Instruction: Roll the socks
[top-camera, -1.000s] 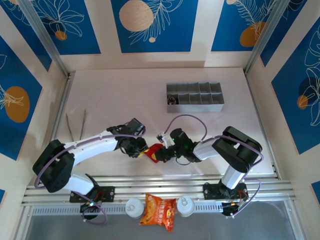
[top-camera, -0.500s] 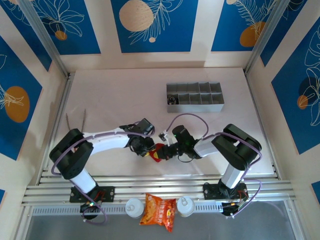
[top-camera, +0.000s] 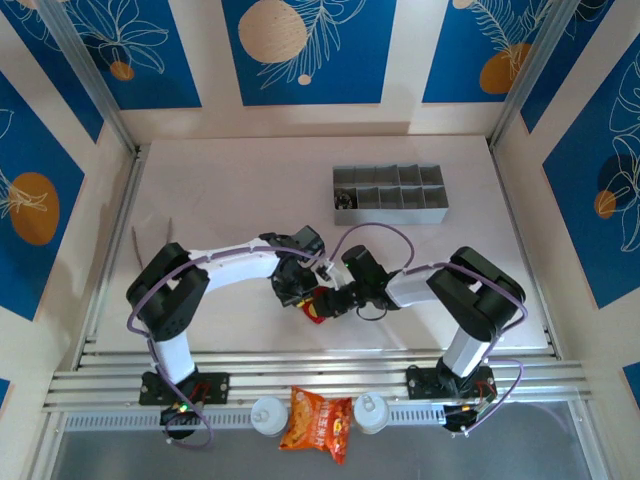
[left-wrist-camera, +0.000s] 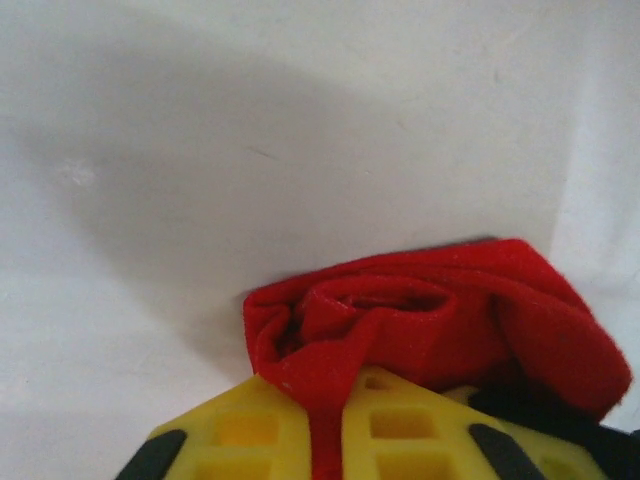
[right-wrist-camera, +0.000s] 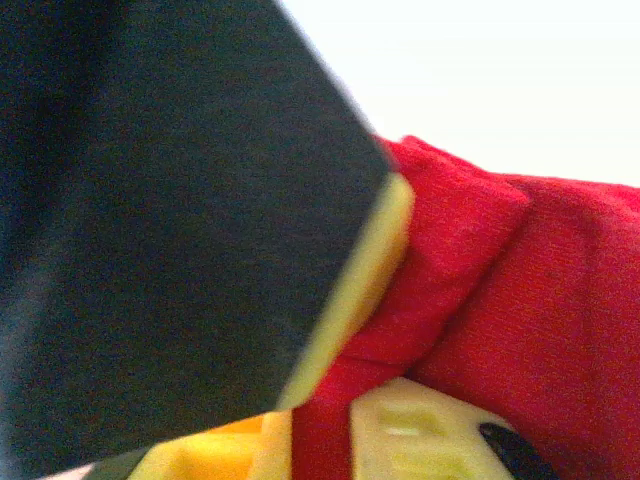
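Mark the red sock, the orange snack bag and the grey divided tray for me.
red sock (left-wrist-camera: 450, 320): left wrist view, middle of the bunched fabric.
orange snack bag (top-camera: 315, 420): top view, centre of the bag.
grey divided tray (top-camera: 390, 215): top view, its near wall.

fuzzy matt cloth red sock (left-wrist-camera: 450, 320) on smooth table (left-wrist-camera: 300, 100).

A bunched red sock (left-wrist-camera: 450, 320) lay on the pale desk (left-wrist-camera: 300, 110) — a narrow fold of it pinched between two yellow fingers (left-wrist-camera: 245, 425) at the bottom edge.

Left pincer (top-camera: 305, 298) advanced (gripping sock (left-wrist-camera: 440, 320)).
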